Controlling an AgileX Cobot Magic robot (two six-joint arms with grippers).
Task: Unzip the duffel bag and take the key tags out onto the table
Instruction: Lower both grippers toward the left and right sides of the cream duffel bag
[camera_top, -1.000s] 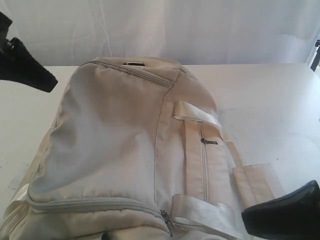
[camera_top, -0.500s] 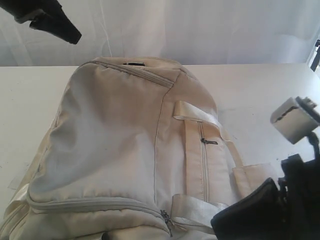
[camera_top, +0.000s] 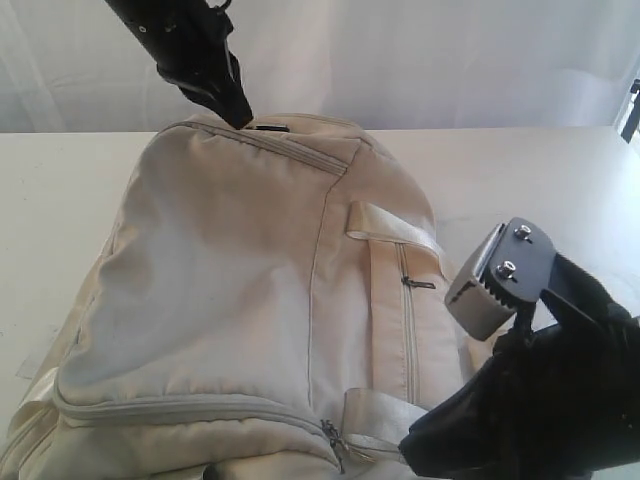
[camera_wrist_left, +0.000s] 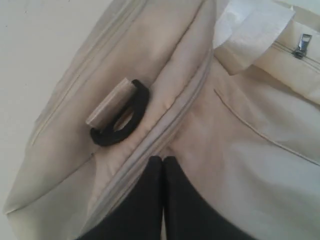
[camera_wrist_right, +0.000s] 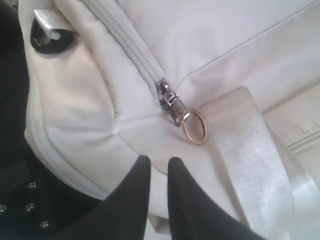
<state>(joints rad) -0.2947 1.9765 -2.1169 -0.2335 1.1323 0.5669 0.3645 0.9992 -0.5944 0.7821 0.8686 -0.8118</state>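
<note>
Soft cream fabric duffel bag (camera_top: 230, 300), zipped; flat white desk (camera_top: 540, 180) open to its right; left end effector (camera_wrist_left: 163, 159) together, right end effector (camera_wrist_right: 159, 161) narrowly apart.

Matt cloth duffel bag (camera_top: 220, 270) with shiny metal zipper pull (camera_wrist_right: 169, 104).

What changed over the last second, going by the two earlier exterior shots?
The left tool, shut, swung from the left of the view up and across to the far end of the duffel bag, beside its black strap ring. The right tool came in from the near right corner toward the zipper pull, its tips now slightly parted. Nothing was grasped. The bag stayed put, zipped.
</note>
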